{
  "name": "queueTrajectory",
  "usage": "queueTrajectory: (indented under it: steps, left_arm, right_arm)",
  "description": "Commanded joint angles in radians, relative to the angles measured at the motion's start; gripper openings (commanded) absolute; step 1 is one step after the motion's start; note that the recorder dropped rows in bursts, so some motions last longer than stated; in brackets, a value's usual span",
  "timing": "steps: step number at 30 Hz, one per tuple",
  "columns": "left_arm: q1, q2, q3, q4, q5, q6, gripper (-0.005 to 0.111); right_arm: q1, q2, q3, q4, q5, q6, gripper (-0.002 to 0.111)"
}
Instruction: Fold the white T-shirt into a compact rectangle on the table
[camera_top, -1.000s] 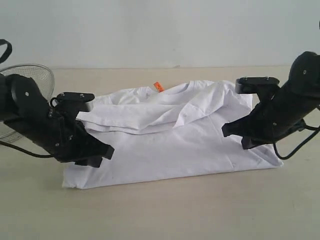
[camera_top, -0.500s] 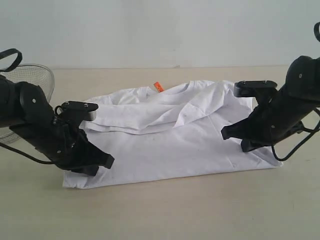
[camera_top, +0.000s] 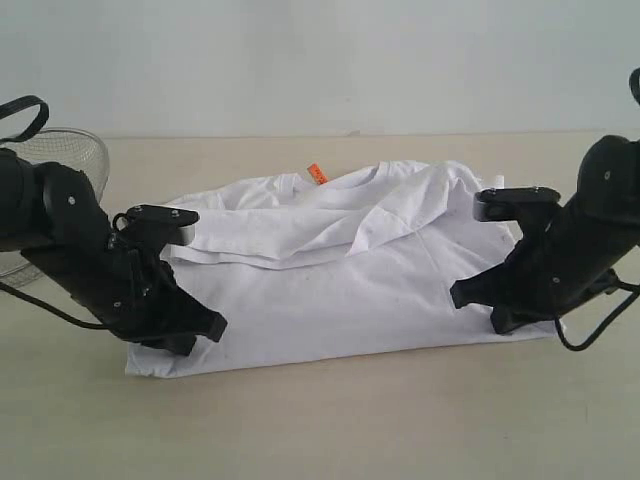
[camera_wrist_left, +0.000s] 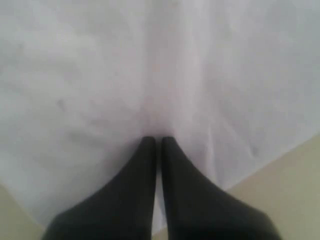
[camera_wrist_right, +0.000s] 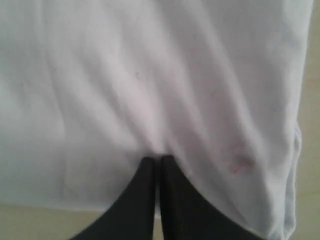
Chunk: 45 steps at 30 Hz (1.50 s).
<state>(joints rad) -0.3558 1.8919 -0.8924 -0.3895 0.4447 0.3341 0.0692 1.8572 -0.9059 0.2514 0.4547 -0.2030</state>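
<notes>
Exterior, shirt: the white T-shirt (camera_top: 340, 290) lies spread on the table (camera_top: 330, 420), near hem towards the camera, upper part rumpled and folded over itself.
Exterior, tag: orange neck tag (camera_top: 318, 173) shows at the far edge.
Exterior, left gripper: left gripper (camera_top: 205, 325) is low at the shirt's near left corner, its tip on the cloth.
Exterior, right gripper: right gripper (camera_top: 462, 293) is low at the shirt's right side, its tip on the cloth.
Exterior, other: wire mesh bowl (camera_top: 75, 155) stands behind the left arm, apart from the shirt.
Left wrist, jaws: fingers (camera_wrist_left: 145, 165) are pressed together. A ridge of white fabric gathers at the tips, so the grip is pinched on the shirt.
Left wrist, surroundings: shirt fills the view, with beige tabletop at the corners.
Right wrist, jaws: fingers (camera_wrist_right: 172, 180) are pressed together. Creases run into the tips, so the grip is pinched on the shirt.
Right wrist, surroundings: shirt edge and table are visible beside the fingers. Faint reddish marks show through the cloth.
</notes>
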Motion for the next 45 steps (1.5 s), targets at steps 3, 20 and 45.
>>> queueTrajectory:
  steps: [3, 20, 45]
  left_arm:
    - [-0.003, 0.045, 0.057, 0.016, 0.022, -0.002, 0.005]
    - [-0.003, -0.019, 0.154, 0.013, 0.000, 0.009, 0.005]
    - [-0.005, -0.203, 0.151, -0.174, -0.022, 0.076, 0.005]
  right_arm:
    - [0.000, 0.005, 0.037, -0.022, 0.039, 0.010, 0.000]
    - [0.000, -0.111, 0.067, -0.133, 0.173, 0.126, 0.000]
    - [0.000, -0.029, 0.045, -0.134, -0.045, 0.114, 0.000]
